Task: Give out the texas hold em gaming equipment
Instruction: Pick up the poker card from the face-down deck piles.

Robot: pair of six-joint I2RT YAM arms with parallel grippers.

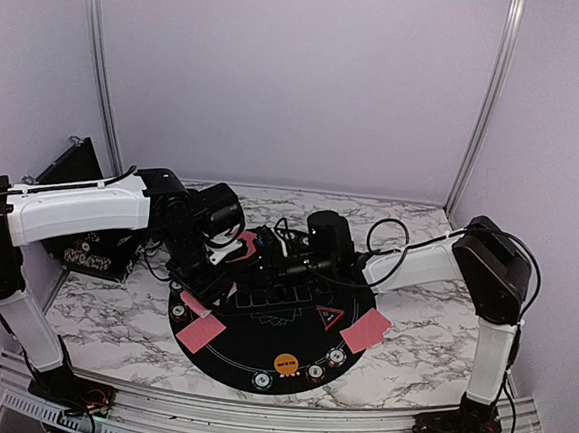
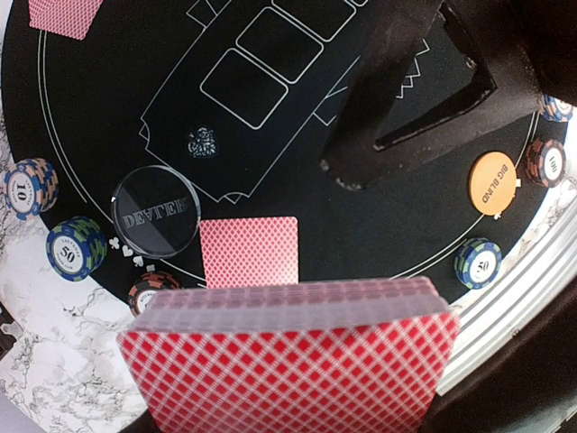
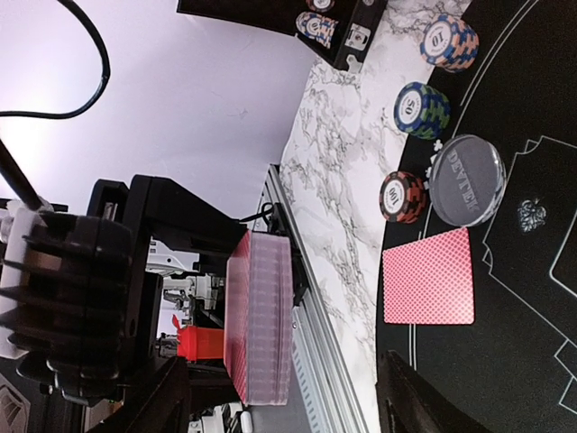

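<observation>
1. A round black mat (image 1: 249, 346) lies on the marble table (image 1: 112, 308) at its near-middle.
2. The left gripper (image 1: 224, 257) is clamped on a deck of red-backed cards (image 2: 288, 361) over the mat's far-left part.
3. The right gripper (image 1: 284, 261) faces the deck with its jaws apart and empty.
4. A single card (image 1: 200, 330) lies at the mat's left edge and two overlapping cards at its right edge.
5. A dealer button (image 2: 155, 212) lies beside the left card.
6. An orange big-blind disc (image 1: 285, 362) lies at the mat's near edge.
7. Striped chips (image 1: 337, 357) line the near edge.

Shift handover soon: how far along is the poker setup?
Done: chips sit along the edge of the mat, the dealer button and orange big-blind disc are down, cards lie at three spots. In hand: the left gripper holds the deck. Left: probably dealing more cards from it.
</observation>
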